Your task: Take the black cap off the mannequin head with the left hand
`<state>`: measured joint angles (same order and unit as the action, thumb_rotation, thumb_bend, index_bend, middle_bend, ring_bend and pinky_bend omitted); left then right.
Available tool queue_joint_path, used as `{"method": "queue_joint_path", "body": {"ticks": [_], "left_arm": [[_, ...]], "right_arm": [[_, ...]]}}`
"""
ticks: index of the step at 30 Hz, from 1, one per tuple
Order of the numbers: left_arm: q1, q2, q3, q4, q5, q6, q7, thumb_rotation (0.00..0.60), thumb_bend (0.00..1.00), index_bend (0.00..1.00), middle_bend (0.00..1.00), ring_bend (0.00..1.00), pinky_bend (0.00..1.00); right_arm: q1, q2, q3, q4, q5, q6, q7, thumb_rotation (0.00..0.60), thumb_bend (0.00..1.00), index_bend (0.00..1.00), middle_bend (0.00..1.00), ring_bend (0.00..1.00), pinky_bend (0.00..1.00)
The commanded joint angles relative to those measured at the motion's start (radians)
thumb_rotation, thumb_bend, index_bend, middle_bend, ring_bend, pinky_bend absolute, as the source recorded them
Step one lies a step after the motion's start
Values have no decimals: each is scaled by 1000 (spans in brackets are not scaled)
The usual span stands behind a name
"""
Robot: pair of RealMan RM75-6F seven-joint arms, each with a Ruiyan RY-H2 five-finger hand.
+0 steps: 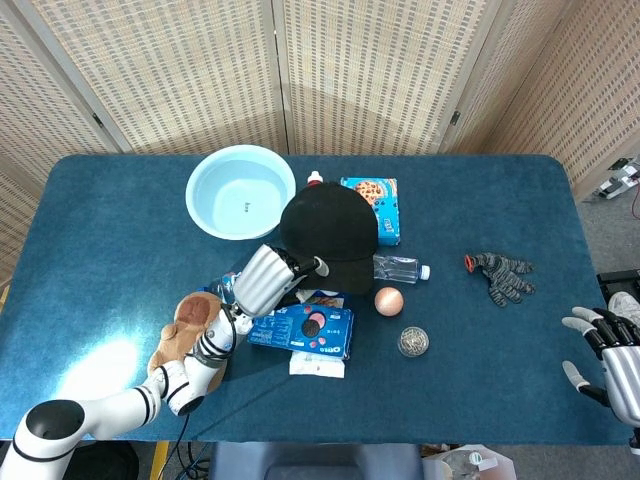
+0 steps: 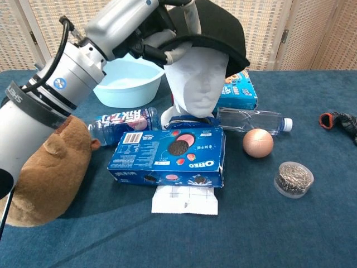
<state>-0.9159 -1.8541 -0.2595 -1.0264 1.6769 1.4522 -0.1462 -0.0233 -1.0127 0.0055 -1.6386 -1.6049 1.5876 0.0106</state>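
**Cap tilting up off the face, brim side in your left hand**

Your left hand [image 2: 146, 25] fingers [image 2: 179, 54] are pinching the brim edge of the black cap [image 2: 215, 30], at the top centre of the chest view. The cap is sitting tilted above the mannequin head [image 2: 196, 78], its face bare below and the crown seemingly resting on top. It is lying to the right of your fingers, so lifting up and leftward looks right. Your right hand [image 1: 605, 355] is idling spread at the lower right, well apart.
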Motion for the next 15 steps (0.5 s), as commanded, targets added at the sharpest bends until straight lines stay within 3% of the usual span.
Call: {"method": "queue_joint_path", "body": {"ticks": [1, 15], "left_arm": [[-16, 9, -29, -13, -17, 3, 10, 600, 399, 556, 1000, 1000, 1000], [-74, 47, -137, 34, -106, -4, 28, 600, 399, 545, 1000, 1000, 1000]], "right_arm": [[-1, 0, -2, 1, 0, -2, 1, 600, 283, 298, 225, 151, 219], [-5, 3, -2, 2, -3, 3, 5, 600, 283, 298, 226, 151, 219]]}}
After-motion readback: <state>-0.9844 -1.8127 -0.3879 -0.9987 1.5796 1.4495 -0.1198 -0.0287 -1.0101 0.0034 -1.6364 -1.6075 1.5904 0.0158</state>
